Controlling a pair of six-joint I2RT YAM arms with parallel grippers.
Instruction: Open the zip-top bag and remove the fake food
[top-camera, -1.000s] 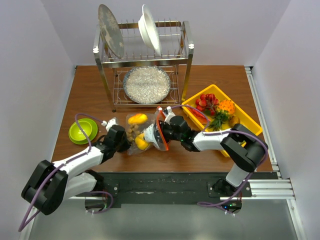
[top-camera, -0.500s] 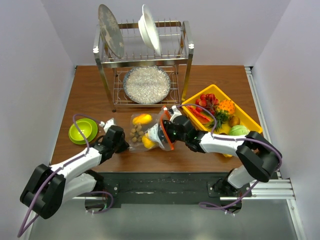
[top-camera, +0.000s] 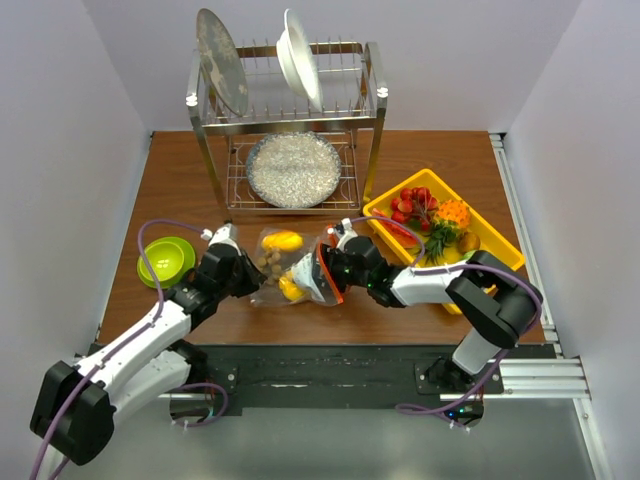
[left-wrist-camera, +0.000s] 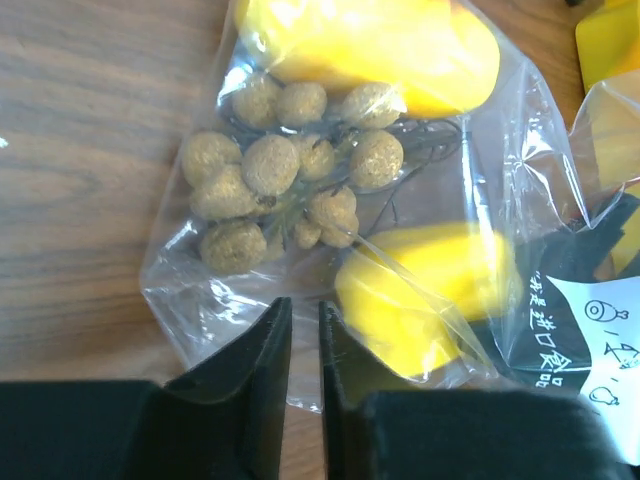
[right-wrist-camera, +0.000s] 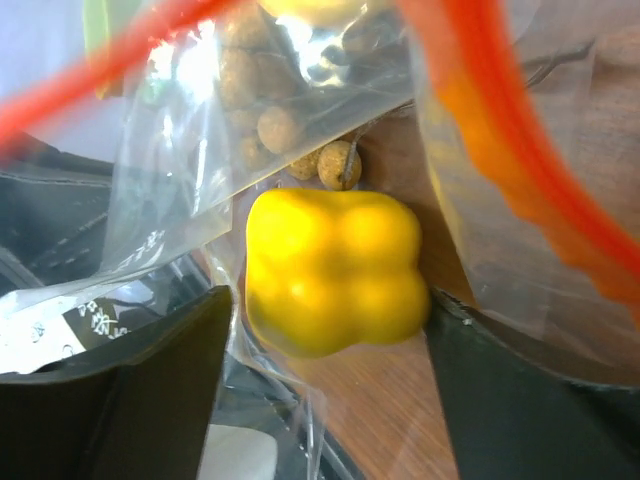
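Brown wooden table (top-camera: 180, 190), white walls on three sides. At the back stands a dish rack (top-camera: 372, 95) with a metal lid (top-camera: 221, 60), a white bowl (top-camera: 300, 60) and a pan (top-camera: 294, 168). A green bowl (top-camera: 166, 262) sits left; a yellow tray (top-camera: 400, 190) of red pieces (top-camera: 412, 203) and an orange fruit (top-camera: 453, 213) sits right, its near rim hidden by the right forearm.

The zip-top bag (top-camera: 272, 290) lies mid-table between both arms, holding a mango (top-camera: 280, 239), brown balls (left-wrist-camera: 285, 175) and a yellow bell pepper (right-wrist-camera: 330, 270).

Left gripper (left-wrist-camera: 305, 310): at the bag's closed corner, fingers a thin slit apart. I cannot tell if any film sits in the slit.

Right gripper (top-camera: 320, 272): inside the bag mouth, fingers spread wide, one on each side of the pepper. I cannot tell if they squeeze it.

In the way: crinkled film lies between the pepper and one finger. The orange-red zipper strip (right-wrist-camera: 500, 150) crosses the right wrist view, and the white label (left-wrist-camera: 590, 330) covers the right gripper's fingers from above.
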